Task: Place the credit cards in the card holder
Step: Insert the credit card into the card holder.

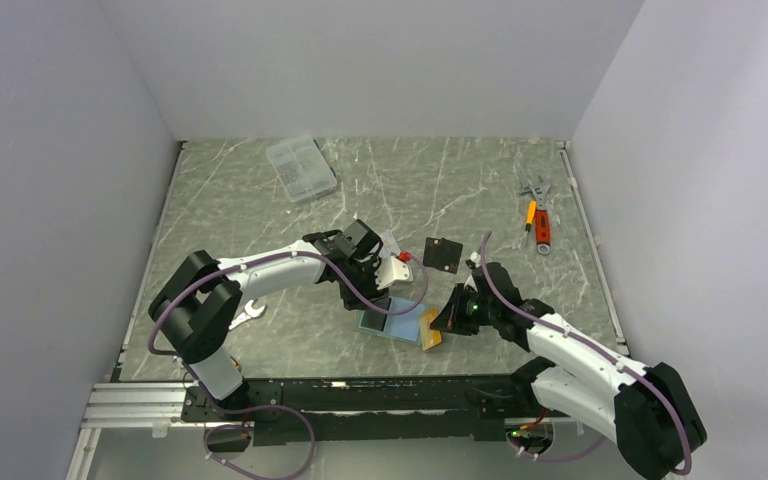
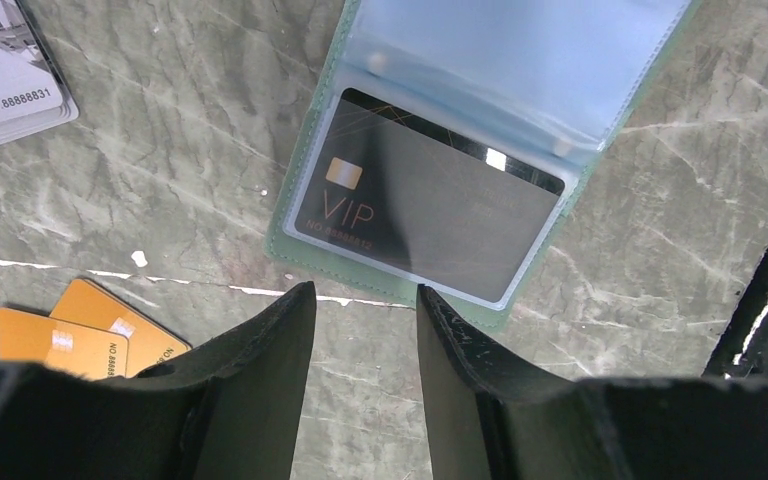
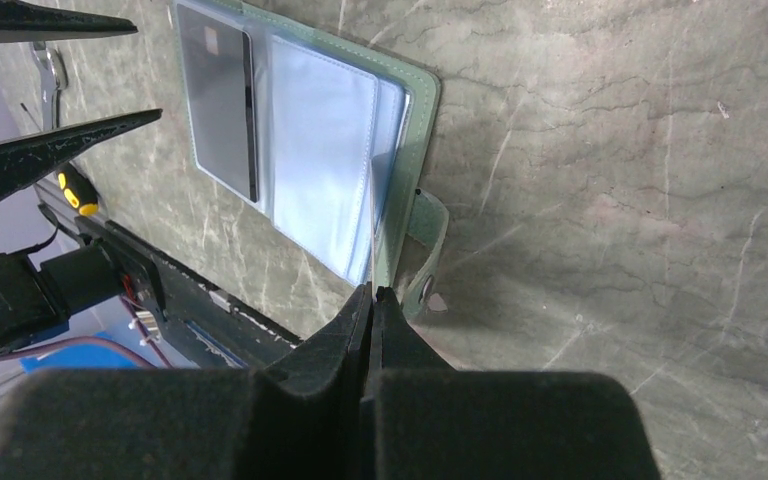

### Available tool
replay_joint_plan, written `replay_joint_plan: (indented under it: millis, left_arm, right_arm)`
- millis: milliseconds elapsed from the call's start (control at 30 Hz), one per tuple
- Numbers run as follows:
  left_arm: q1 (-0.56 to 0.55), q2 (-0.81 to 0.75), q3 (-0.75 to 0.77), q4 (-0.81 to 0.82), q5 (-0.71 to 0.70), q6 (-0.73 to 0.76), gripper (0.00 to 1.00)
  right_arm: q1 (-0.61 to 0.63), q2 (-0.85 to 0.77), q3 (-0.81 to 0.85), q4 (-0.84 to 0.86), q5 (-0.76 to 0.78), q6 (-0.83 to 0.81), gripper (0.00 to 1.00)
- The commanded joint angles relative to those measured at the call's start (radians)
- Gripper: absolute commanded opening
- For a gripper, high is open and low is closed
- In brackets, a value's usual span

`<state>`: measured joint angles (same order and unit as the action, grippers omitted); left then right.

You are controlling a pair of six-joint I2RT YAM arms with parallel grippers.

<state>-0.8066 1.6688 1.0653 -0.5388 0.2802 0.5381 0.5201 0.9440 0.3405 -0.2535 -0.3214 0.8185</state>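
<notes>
Left end effector: jaws roughly half open, nothing between them, only bare worktop in the gap. Its tips hang just short of the near edge of the card holder without touching it.

Right end effector: jaws closed on an orange card, held edge-on above the holder's edge just beside the snap tab.

Card holder: lies open and flat near the worktop's middle, light blue sleeves up, grey-green cover underneath. One sleeve carries a dark card marked "VIP".

Left wrist view: two orange cards overlap on the worktop at 8 o'clock of the holder. Silvery-white cards lie at 10 o'clock, well apart from it.

Top view: black square piece at 1 o'clock of the holder. Clear compartment box at 11 o'clock of the worktop. A few hand tools at 2 o'clock. A wrench lies beside the left arm.

Worktop: grey-green stone pattern with white veins. Plain pale walls close it in on three sides.
</notes>
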Motion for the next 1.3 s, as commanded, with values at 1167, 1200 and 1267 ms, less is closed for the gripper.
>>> replay_joint_plan:
  millis: [1167, 1200, 1267]
  left_arm:
    - [0.025, 0.061, 0.007, -0.014, -0.005, 0.022, 0.43]
    - [0.027, 0.059, 0.008, -0.016, -0.004, 0.022, 0.43]
    - [0.031, 0.058, 0.009, -0.017, -0.001, 0.022, 0.43]
  right_arm:
    - [-0.006, 0.165, 0.068, 0.223, -0.135, -0.004, 0.0]
    - [-0.005, 0.173, 0.079, 0.22, -0.136, -0.008, 0.0]
    - [-0.005, 0.188, 0.087, 0.22, -0.139, -0.012, 0.0]
